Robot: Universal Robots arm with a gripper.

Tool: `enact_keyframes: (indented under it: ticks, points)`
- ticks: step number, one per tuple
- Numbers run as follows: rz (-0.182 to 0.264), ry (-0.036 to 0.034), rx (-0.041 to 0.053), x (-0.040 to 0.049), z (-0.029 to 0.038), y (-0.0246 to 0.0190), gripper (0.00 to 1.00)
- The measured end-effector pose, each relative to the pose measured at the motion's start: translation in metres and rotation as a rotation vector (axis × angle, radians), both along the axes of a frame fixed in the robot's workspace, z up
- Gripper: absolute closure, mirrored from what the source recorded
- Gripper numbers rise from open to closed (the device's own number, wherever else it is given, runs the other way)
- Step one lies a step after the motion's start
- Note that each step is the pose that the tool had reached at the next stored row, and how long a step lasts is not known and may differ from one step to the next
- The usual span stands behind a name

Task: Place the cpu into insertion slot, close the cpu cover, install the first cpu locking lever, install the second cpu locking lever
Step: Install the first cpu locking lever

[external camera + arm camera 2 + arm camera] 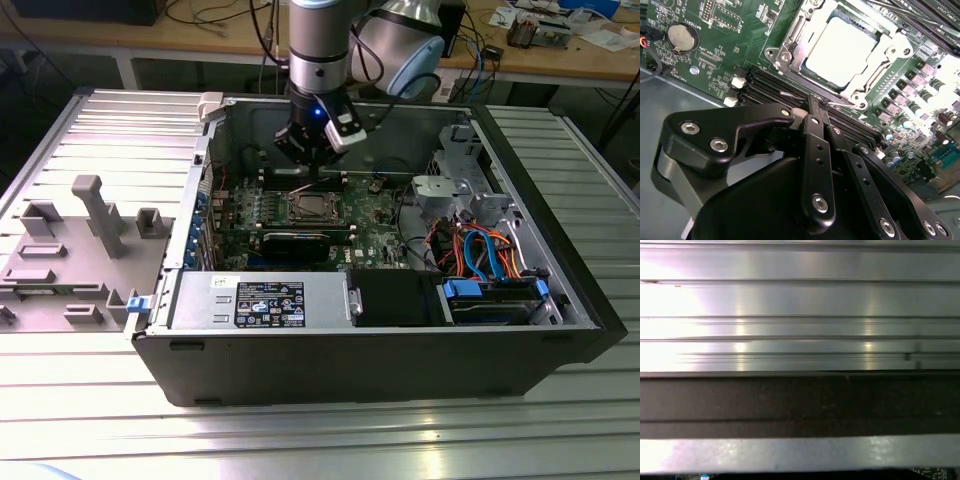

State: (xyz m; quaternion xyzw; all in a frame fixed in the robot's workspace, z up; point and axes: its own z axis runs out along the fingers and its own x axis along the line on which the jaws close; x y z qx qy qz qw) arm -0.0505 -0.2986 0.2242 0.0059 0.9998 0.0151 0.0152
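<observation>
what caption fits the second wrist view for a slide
Shut gripper poised at a locking lever beside the cpu, seated under its closed cpu cover.

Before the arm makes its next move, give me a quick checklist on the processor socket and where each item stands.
1. cpu seated in the insertion slot: ok, silver top lies flat inside it.
2. cpu cover down over the chip: ok, frame sits around it.
3. Locking lever along the socket's edge latched: cannot tell.
4. gripper shut, jaws together, tips next to that lever: ok.
5. Gripper above the socket inside the case: ok in the exterior view.
</observation>
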Motion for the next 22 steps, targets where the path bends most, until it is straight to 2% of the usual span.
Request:
enact_keyframes:
  ticks: [13,22]
  points:
    - [-0.010,-0.0001,0.0006,0.0078,-0.0055,0.0000,0.89]
    - [-0.011,0.0000,0.0005,0.0103,-0.0150,0.0000,0.89]
